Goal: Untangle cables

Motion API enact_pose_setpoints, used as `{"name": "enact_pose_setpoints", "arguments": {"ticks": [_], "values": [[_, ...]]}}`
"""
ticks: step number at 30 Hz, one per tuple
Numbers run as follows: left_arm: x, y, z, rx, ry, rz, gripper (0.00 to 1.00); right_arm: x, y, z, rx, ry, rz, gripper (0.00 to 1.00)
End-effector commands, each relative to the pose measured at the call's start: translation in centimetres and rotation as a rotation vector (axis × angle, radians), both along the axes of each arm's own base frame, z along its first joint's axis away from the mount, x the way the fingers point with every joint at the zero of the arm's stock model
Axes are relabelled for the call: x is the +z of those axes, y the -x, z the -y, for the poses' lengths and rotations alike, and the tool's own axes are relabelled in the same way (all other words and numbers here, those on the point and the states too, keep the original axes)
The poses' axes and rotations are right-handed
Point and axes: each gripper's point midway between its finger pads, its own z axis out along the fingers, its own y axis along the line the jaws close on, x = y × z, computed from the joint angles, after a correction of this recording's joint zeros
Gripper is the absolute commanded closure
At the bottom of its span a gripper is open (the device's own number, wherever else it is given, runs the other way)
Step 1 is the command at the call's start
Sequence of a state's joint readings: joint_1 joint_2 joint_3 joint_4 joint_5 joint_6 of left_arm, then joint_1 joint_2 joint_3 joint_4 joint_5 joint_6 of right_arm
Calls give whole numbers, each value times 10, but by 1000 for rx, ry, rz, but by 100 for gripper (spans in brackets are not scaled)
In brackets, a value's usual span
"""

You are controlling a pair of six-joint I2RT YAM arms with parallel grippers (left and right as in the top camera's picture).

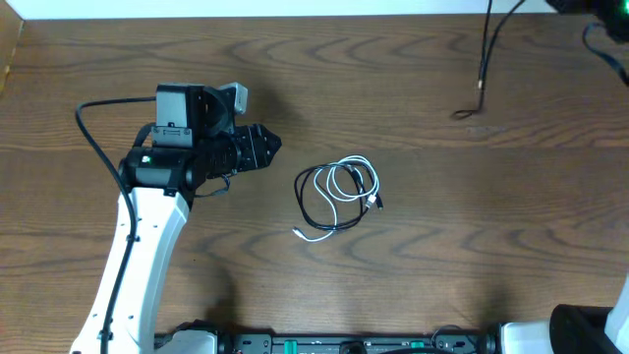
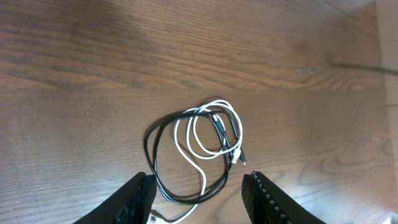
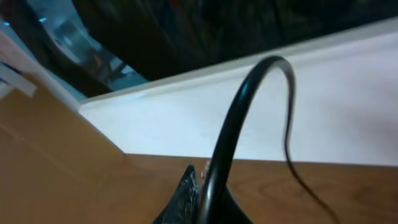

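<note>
The cables lie in a small coil on the wooden table: a black cord (image 1: 306, 197) and a white cord (image 1: 346, 183) looped together, with a white plug end (image 1: 298, 233) at the lower left. My left gripper (image 1: 267, 146) is open and empty, just left of the coil and pointing at it. In the left wrist view the black cord (image 2: 152, 146) and the white cord (image 2: 186, 140) lie ahead of the open jaws (image 2: 198, 178), and the coil's near edge lies between the fingertips. My right gripper (image 3: 191, 186) looks shut, partly hidden behind a thick arm wire (image 3: 233, 124).
The right arm (image 1: 600, 15) is at the far right corner, mostly out of the overhead view. A thin dark wire (image 1: 482, 74) hangs from it onto the table. A white surface (image 3: 249, 118) borders the table's far edge.
</note>
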State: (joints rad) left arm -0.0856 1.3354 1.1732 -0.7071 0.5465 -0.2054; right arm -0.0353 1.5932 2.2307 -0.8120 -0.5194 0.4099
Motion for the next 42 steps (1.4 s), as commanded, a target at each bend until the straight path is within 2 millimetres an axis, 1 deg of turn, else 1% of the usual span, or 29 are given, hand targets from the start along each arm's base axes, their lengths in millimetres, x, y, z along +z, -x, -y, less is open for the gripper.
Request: {"name": "enact_pose_setpoints", "arguments": {"ticks": [1, 3, 6, 7, 9, 10, 12, 13, 14, 15, 17, 18, 19, 21, 22, 23, 24, 26, 29, 32, 33, 34, 35, 36, 37, 38, 39, 41, 42], "values": [[-4, -2, -3, -1, -24, -1, 51, -1, -8, 26, -120, 72, 22, 99], [-4, -2, -3, -9, -29, 5, 51, -5, -17, 47, -215, 133, 27, 99], [-4, -3, -3, -11, -30, 9, 51, -17, -33, 86, -366, 227, 11, 99], [-4, -3, -3, -11, -30, 9, 51, -20, -36, 95, -397, 245, 6, 99], [-4, -3, -3, -11, -30, 9, 51, -31, -50, 126, -485, 302, -9, 99], [-4, -3, -3, -11, -30, 9, 51, -36, -62, 145, -516, 327, -2, 99], [-4, -3, -3, -11, -30, 9, 51, -38, -72, 160, -540, 352, 13, 99], [-4, -3, -3, -11, -30, 9, 51, -41, -82, 178, -572, 371, 26, 99], [-4, -3, -3, -11, -30, 9, 51, -44, -90, 203, -635, 380, 34, 99], [-4, -3, -3, -11, -30, 9, 51, -46, -94, 217, -674, 384, 39, 99], [-4, -3, -3, -11, -30, 9, 51, -44, -97, 251, -766, 391, 60, 99], [-4, -3, -3, -11, -30, 9, 51, -43, -97, 261, -794, 394, 71, 99], [-4, -3, -3, -11, -30, 9, 51, -36, -94, 281, -850, 398, 99, 99], [-3, -4, -3, -11, -29, 14, 51, -26, -85, 307, -915, 402, 135, 99], [-3, -4, -3, -11, -29, 17, 51, -27, -82, 317, -934, 405, 135, 99], [-2, -5, -3, -11, -29, 21, 51, -32, -81, 326, -947, 407, 120, 99], [-2, -5, -3, -11, -29, 21, 51, -39, -82, 333, -953, 408, 99, 99], [-3, -5, -3, -11, -29, 20, 51, -64, -89, 343, -953, 409, 34, 99], [-3, -5, -3, -11, -29, 20, 51, -122, -107, 356, -925, 423, -110, 99], [-3, -5, -3, -11, -29, 20, 51, -187, -126, 361, -866, 410, -255, 99], [-3, -5, -3, -11, -29, 20, 51, -209, -133, 358, -826, 398, -296, 99], [-3, -5, -3, -11, -29, 19, 51, -223, -137, 355, -795, 387, -320, 99], [-3, -5, -3, -11, -29, 19, 51, -240, -144, 349, -745, 359, -347, 99], [-3, -5, -3, -11, -29, 20, 51, -252, -151, 342, -697, 338, -356, 99], [-3, -5, -3, -11, -29, 20, 51, -270, -161, 332, -635, 305, -370, 99], [-3, -5, -3, -11, -29, 20, 51, -279, -165, 328, -626, 284, -382, 99], [-3, -5, -3, -11, -29, 19, 51, -295, -173, 324, -623, 252, -403, 99], [-3, -4, -3, -11, -29, 16, 51, -312, -183, 319, -613, 239, -416, 99], [-3, -4, -3, -11, -29, 15, 51, -317, -186, 318, -609, 240, -417, 96]]}}
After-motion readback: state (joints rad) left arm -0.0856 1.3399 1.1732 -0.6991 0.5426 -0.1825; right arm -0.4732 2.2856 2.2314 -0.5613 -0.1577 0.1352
